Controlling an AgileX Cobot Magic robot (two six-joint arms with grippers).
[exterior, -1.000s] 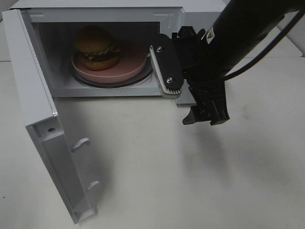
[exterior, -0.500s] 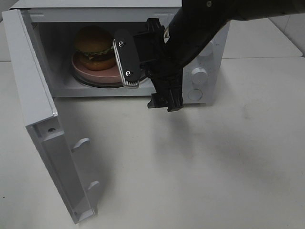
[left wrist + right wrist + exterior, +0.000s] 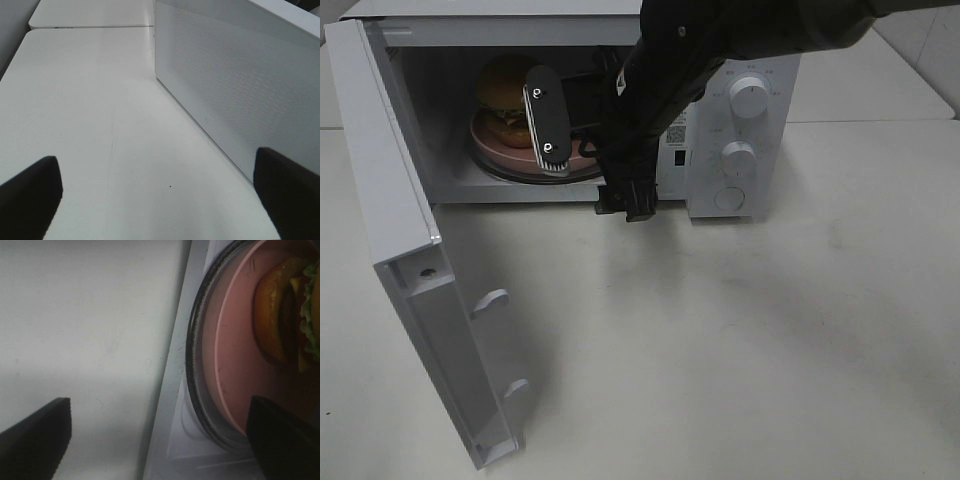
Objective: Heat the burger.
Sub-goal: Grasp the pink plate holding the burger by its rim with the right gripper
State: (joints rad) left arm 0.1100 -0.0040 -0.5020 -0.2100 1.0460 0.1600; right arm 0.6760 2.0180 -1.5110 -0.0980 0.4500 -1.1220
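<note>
The burger (image 3: pixel 505 92) sits on a pink plate (image 3: pixel 490 140) on the glass turntable inside the open microwave (image 3: pixel 520 30). My right gripper (image 3: pixel 585 165) is open and empty at the mouth of the cavity, one finger in front of the burger and plate. In the right wrist view the burger (image 3: pixel 292 315) lies on the pink plate (image 3: pixel 235 355), beyond the open right gripper (image 3: pixel 160 440). My left gripper (image 3: pixel 160 200) is open and empty over bare table beside a white perforated face of the microwave (image 3: pixel 240 85). It does not show in the exterior high view.
The microwave door (image 3: pixel 410 230) stands swung out to the left, over the table's front left. Two knobs (image 3: pixel 750 95) (image 3: pixel 738 155) are on the control panel at the right. The white table (image 3: pixel 770 340) stretches in front.
My right arm has swung left across the microwave's front, from before the control panel to the cavity mouth. The knobs now show. The burger and plate have not moved.
</note>
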